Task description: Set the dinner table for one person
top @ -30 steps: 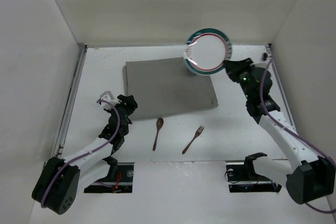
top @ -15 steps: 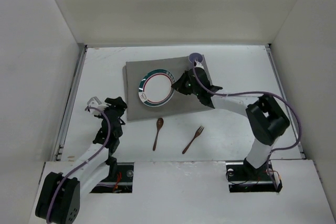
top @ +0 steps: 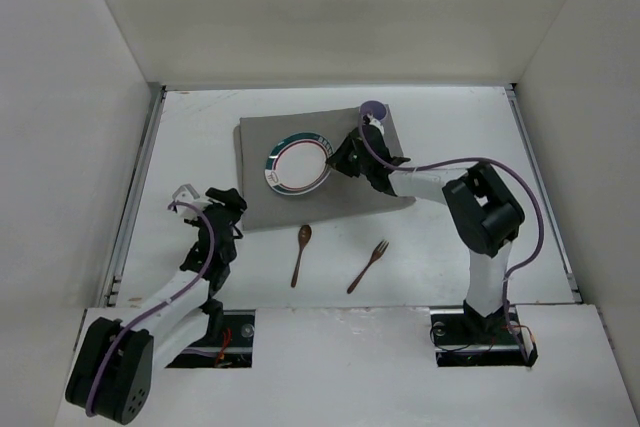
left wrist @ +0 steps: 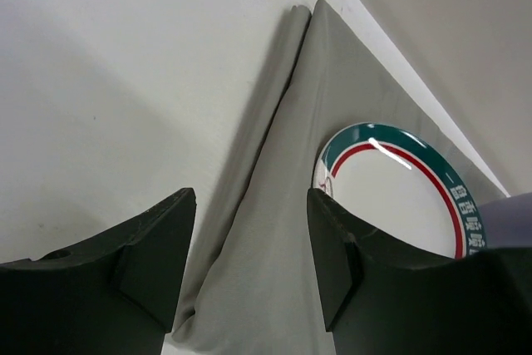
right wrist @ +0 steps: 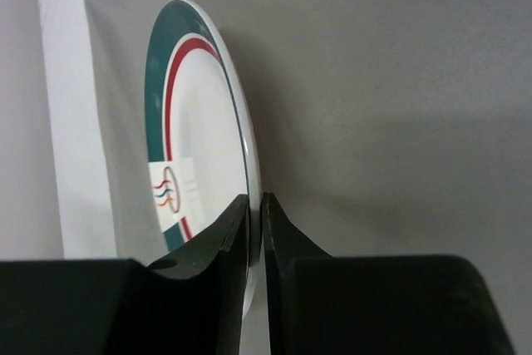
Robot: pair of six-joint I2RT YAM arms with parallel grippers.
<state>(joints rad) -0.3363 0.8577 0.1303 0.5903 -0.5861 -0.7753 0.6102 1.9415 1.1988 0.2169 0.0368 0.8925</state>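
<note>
Grey mat (top: 265, 142) lies on the white bench (top: 450, 127) under the right gripper (right wrist: 255, 205), which grasps the plate (top: 298, 163) by its rim. The left gripper (left wrist: 249, 197) is released, mat edge just ahead.

Both YAMs are the same build, nothing fancy. The left arm (top: 165, 295) and right arm (top: 425, 182) have white link tubes with chunky black joint housings, plus a fat black drum-shaped motor partway along. A thin purple cable (top: 540, 217) trails along each one.

At the near edge of the dinner table (top: 450, 247), each arm sits on a black mount plate (top: 478, 339), and the left one shows a bit of red wiring.

The left gripper (left wrist: 249, 197) has wide, faceted matte black fingers, one with a small round hole. The right gripper (right wrist: 256, 201) is black too, tapering to slim tips. There's a small pale bracket (top: 183, 193) by the left wrist.
</note>
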